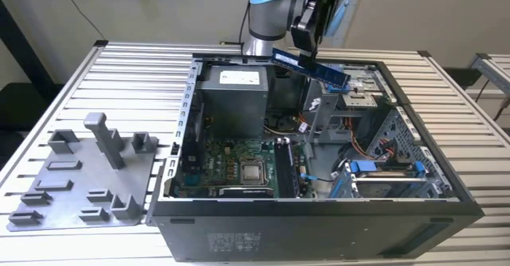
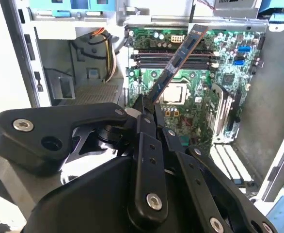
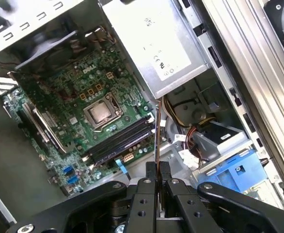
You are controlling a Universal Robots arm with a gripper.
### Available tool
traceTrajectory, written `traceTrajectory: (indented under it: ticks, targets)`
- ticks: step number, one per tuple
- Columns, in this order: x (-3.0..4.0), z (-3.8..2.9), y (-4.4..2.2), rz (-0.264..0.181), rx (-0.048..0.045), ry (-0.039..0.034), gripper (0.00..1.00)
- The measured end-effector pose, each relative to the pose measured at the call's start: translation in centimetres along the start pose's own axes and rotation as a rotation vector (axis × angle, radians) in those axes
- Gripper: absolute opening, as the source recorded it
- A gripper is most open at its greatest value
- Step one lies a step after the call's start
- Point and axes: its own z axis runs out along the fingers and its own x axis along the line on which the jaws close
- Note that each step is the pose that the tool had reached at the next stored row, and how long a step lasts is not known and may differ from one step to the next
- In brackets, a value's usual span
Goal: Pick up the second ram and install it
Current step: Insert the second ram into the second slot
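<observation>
Ram (image 1: 315, 69) hangs in the air, clamped between the fingers of the gripper (image 1: 306, 54). In the exterior view you find it at about one o'clock from the CPU (image 1: 253, 171), above the far side of the open case (image 1: 319, 230), touching nothing else. It is tilted, with its far end dipping toward four o'clock.

In both wrist views the stick juts straight out from the closed fingertips. The second wrist view shows one flat face of the ram (image 2: 176, 63) ahead of the gripper (image 2: 147, 109). The first wrist view shows the ram (image 3: 157, 136) edge-on, a thin line rising from the gripper (image 3: 157, 170). The grip sits near the middle, so roughly equal lengths are free on either side.

The slots (image 1: 285, 170) lie on the motherboard (image 1: 231, 158) just at three o'clock of the CPU, well below the ram. Whether one of them is already filled, you cannot tell from here.

Treat the stick as light and stiff but thin. It will likely not sag, yet a sideways knock could twist it in the fingers or stress the board. The flat faces look like the safe hold, and the contact edge is best kept free.

The fixture plate (image 1: 80, 182) sits outside the case at nine o'clock.
</observation>
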Motion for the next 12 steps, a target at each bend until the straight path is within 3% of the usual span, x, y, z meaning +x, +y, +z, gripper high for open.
traceTrajectory:
  ticks: [12]
  targets:
    - [0.0,0.06,0.0,0.216,0.0062,-0.0002,0.14]
